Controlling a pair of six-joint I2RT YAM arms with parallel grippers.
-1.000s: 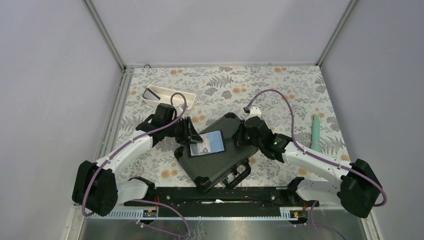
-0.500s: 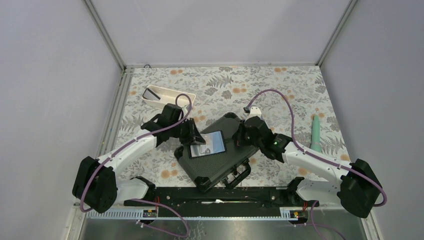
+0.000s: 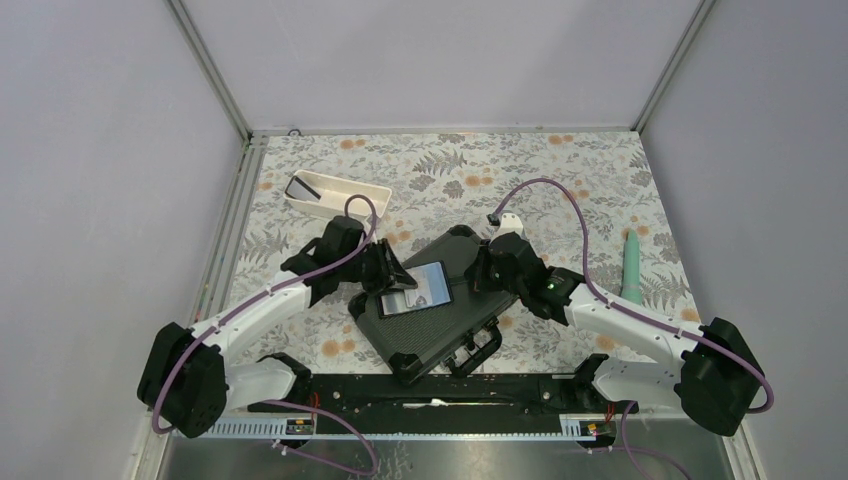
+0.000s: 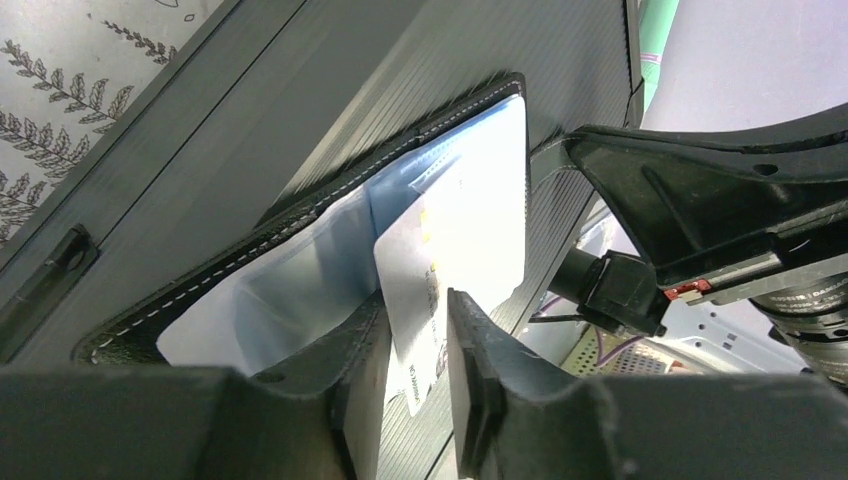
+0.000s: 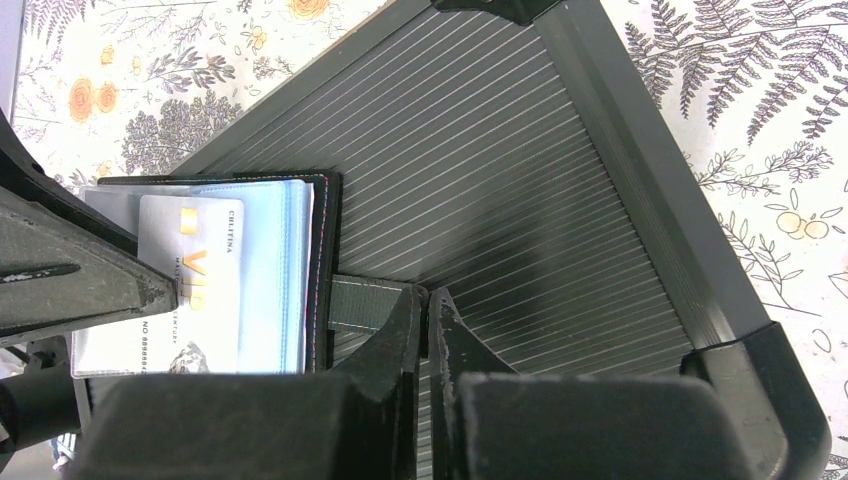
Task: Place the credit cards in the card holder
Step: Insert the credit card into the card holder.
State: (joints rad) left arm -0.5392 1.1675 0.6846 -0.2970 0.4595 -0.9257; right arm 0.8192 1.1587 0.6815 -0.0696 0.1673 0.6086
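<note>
Overhead, the card holder (image 3: 422, 290) is lying open on a black case (image 3: 430, 335) in the middle of the flowered table (image 3: 560, 180). The left gripper (image 3: 392, 277) is reaching over the holder's left edge, and the right gripper (image 3: 480, 277) is sitting at its right edge. A white tray (image 3: 372, 197) is standing at the far left with a dark card (image 3: 303, 186) lying in it. A green tube (image 3: 632, 262) is lying well apart on the right.

At the left wrist, the fingers (image 4: 470, 340) are open around a pale card (image 4: 405, 260) at its near end. Its far end is lying over the holder's pale blue pockets; whether it is sitting inside one, I cannot tell.

At the right wrist, the fingers (image 5: 400, 320) are pressing together on the end of the holder's grey tab (image 5: 362, 303), which is lying flat on the ribbed case lid. The pale card, showing a gold chip, is resting on the blue pockets beside the left finger.
</note>
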